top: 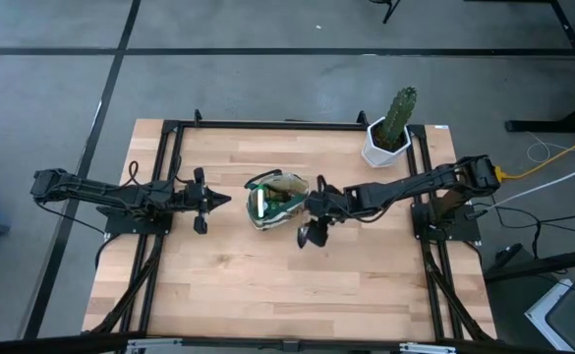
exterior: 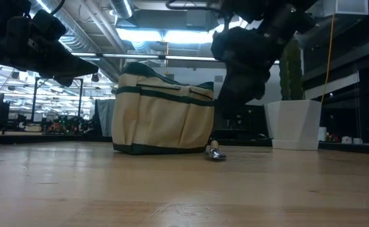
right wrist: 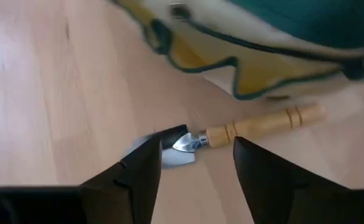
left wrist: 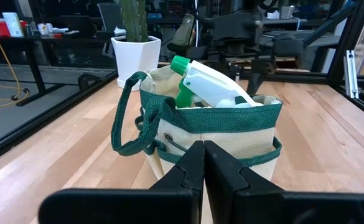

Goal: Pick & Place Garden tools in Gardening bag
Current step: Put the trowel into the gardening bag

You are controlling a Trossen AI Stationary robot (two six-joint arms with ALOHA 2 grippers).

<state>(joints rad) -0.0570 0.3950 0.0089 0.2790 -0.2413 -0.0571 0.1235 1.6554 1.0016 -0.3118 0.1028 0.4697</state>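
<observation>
The table [top: 218,285] is a pale wooden top with a black frame along its edges. Both dark arms reach in toward its middle from opposite sides.

The gardening bag [top: 274,200] stands upright near the centre of the table, beige fabric with dark green trim and a green handle hanging over one side. A white spray bottle with a green nozzle [left wrist: 210,85] sticks out of its open top, leaning across the opening.

A white faceted pot holding a cactus [top: 391,133] stands at the far right corner of the table, well apart from the bag.

The left tool [top: 211,201] hovers just beside the bag on its left, pointing at it; its fingers are pressed together and hold nothing.

The right tool [top: 312,233] is on the bag's right side, angled down toward the table. Its fingers stand apart, straddling a small trowel without touching it.

The trowel [right wrist: 244,132] lies flat on the table, close against the base of the bag on its right. It has a pale wooden handle with grooved rings and a shiny metal blade, the blade end lying between the right tool's spread fingers.
</observation>
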